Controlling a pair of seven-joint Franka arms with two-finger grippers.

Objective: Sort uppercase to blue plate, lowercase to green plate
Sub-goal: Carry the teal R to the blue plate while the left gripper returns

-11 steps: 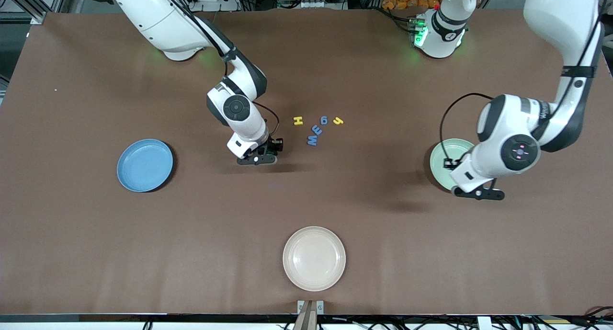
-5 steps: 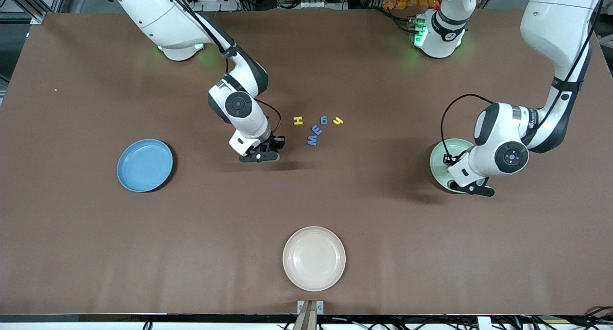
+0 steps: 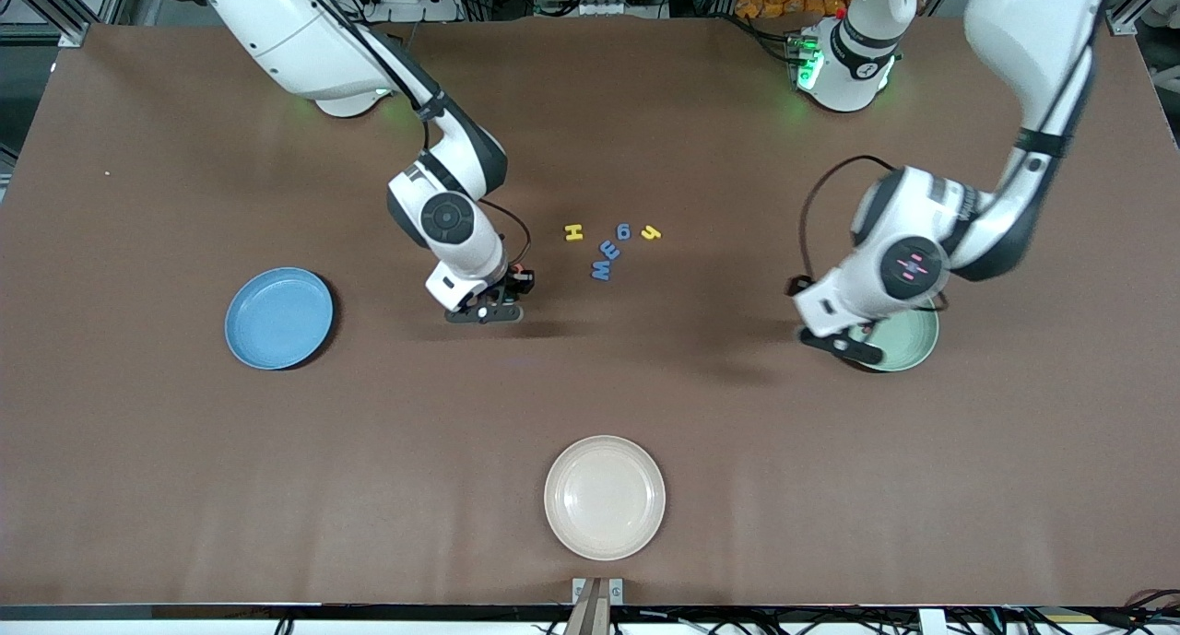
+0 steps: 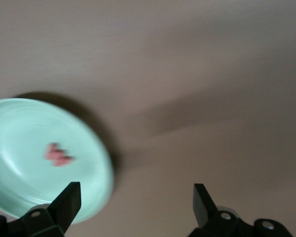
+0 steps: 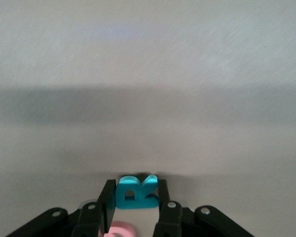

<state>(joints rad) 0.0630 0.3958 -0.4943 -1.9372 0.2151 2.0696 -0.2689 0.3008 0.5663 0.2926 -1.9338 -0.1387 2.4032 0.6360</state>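
My right gripper [image 3: 484, 314] is shut on the green R [image 5: 137, 192], low over the table between the blue plate [image 3: 279, 317] and the letter cluster. A pink-red letter [image 5: 119, 230] shows partly under the R. My left gripper [image 3: 834, 340] stands open and holds nothing, just off the rim of the green plate [image 3: 908, 345]. In the left wrist view the red m [image 4: 58, 155] lies in the green plate [image 4: 19, 143]. On the table lie the yellow H [image 3: 573, 233], blue g [image 3: 624, 231], yellow hook [image 3: 651, 233], blue E-like piece [image 3: 612, 251] and blue W [image 3: 601, 268].
A cream plate [image 3: 604, 497] sits near the table's front edge, nearer to the camera than the letters. The blue plate holds nothing that I can see. Bare brown table stretches between the plates.
My left gripper has opened and swung off the green plate toward the table's middle, and the red m now lies in the plate. My right gripper has closed and shifted slightly toward the blue plate.
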